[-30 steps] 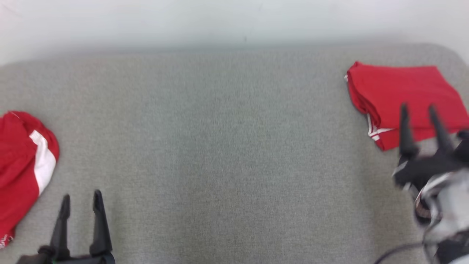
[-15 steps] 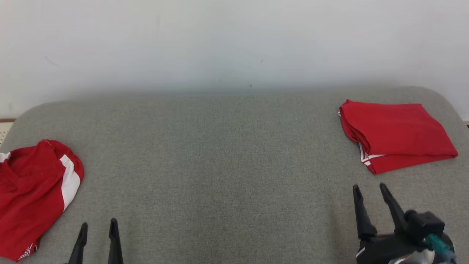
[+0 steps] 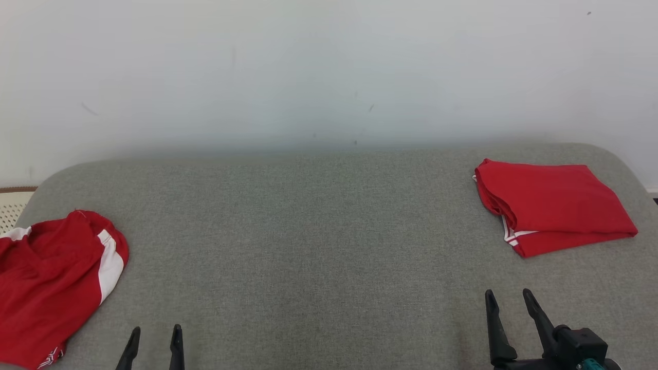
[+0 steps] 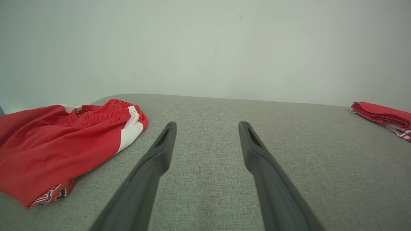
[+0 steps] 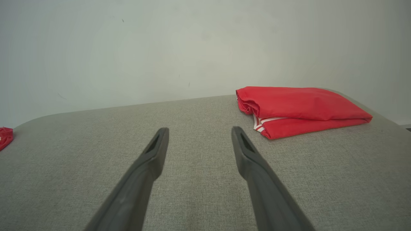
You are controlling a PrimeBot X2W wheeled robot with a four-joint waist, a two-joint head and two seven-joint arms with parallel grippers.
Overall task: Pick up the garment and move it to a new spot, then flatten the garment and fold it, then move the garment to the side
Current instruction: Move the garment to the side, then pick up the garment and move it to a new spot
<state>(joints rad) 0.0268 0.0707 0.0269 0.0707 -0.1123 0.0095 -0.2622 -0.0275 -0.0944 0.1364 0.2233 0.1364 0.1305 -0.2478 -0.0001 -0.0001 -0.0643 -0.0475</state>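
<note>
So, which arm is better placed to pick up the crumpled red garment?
Left. The crumpled garment lies close to the open left hand; the right hand is far across, near the folded garment.

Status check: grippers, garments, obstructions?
Left gripper open, empty. Right gripper open, empty. Folded garment far right; crumpled garment left. Nothing blocking on the pad.

The left gripper [image 3: 156,333] and right gripper [image 3: 508,297] both point forward, jaws spread wide, gripping nothing.

Right gripper [image 3: 507,294], a second ago over the near edge of the folded garment [image 3: 552,205], now well apart, nearer.
</note>
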